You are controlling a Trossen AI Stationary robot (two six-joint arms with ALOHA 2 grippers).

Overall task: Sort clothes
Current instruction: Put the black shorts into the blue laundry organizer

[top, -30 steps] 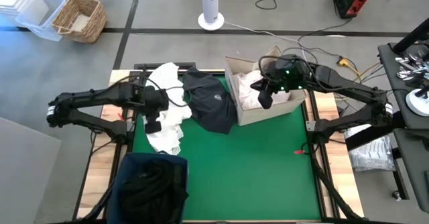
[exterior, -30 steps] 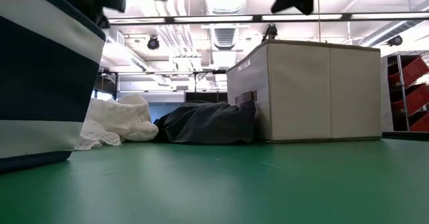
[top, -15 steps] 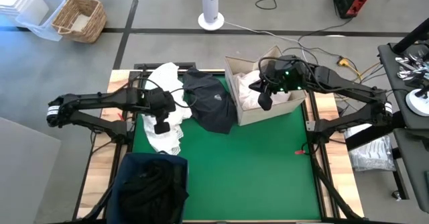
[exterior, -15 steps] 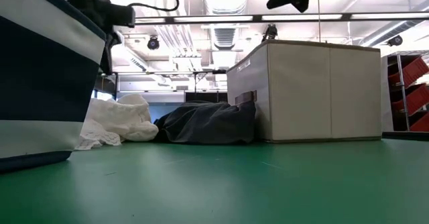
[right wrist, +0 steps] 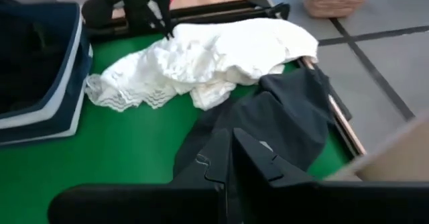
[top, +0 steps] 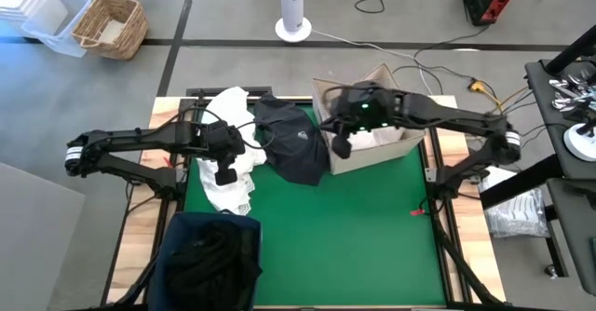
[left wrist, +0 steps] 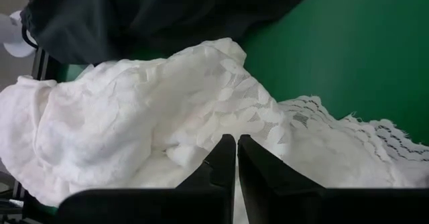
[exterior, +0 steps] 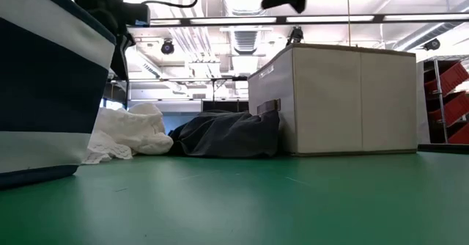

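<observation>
Presently my left claw (top: 225,175) hangs closed and empty over the white lace (top: 233,176); my right claw (top: 342,148), likewise closed, hovers between the box (top: 391,148) and the dark garment (top: 293,143).

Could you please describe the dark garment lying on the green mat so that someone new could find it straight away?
Start at the beige cardboard box at the far right of the green mat. The dark garment lies in a loose heap against the box's left side, between it and the white lace clothes. It is the only dark piece on the mat, with a small pale logo.
</observation>
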